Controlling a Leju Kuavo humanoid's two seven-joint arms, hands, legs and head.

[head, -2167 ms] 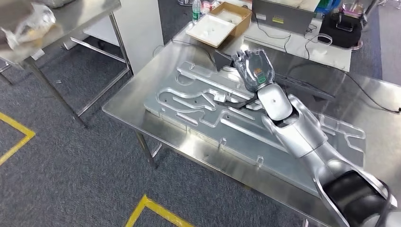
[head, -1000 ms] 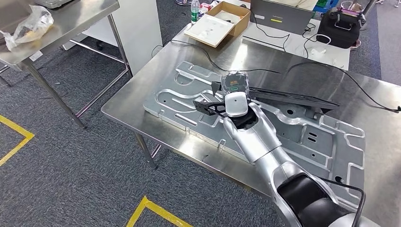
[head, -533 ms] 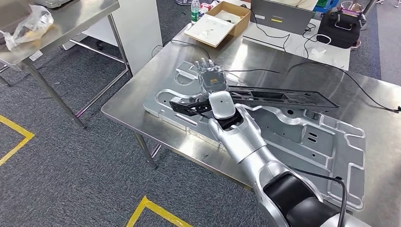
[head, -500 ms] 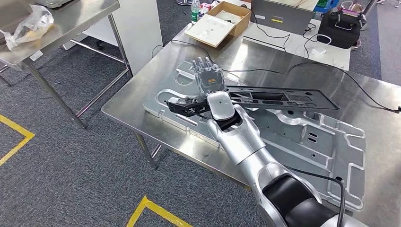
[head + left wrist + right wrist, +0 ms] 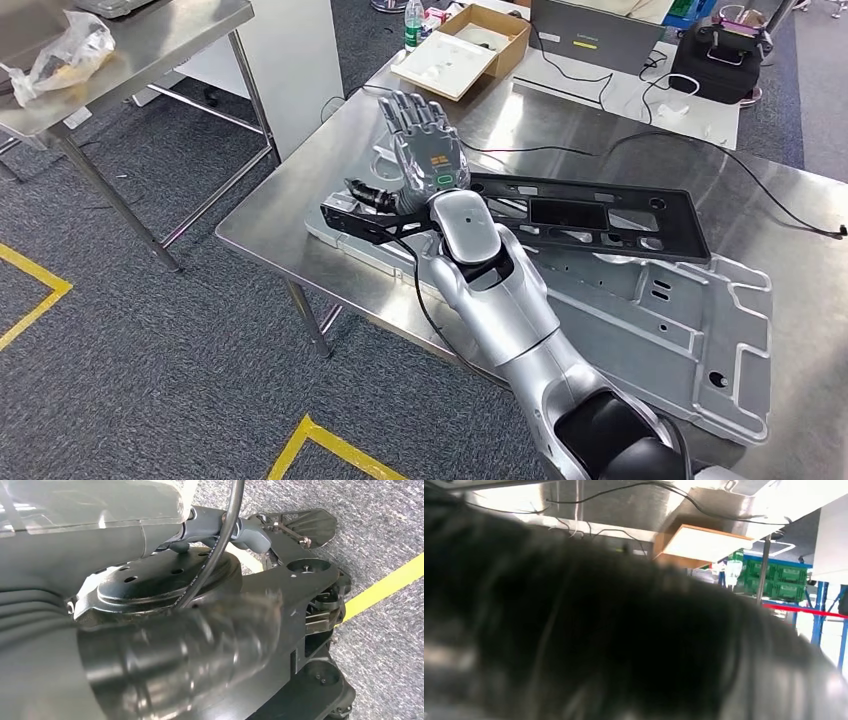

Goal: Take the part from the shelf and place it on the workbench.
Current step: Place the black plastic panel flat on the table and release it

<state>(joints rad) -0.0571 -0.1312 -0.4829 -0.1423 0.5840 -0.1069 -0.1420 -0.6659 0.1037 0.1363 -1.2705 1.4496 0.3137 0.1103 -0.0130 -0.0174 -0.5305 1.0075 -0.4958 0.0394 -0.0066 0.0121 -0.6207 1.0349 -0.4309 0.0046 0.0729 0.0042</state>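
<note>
You will find the readable word "STYLE" on the black cable in the left wrist view. Other markings are too small or blurred to make out: an orange patch with a green outlined shape below it on the back of the right robot hand, a small yellow sticker on the grey laptop behind the bench, and a label band on the bottle beside the cardboard box. On the floor you can see yellow tape lines, which carry no lettering. The right wrist view shows a red strip near green crates, also without legible writing.
</note>
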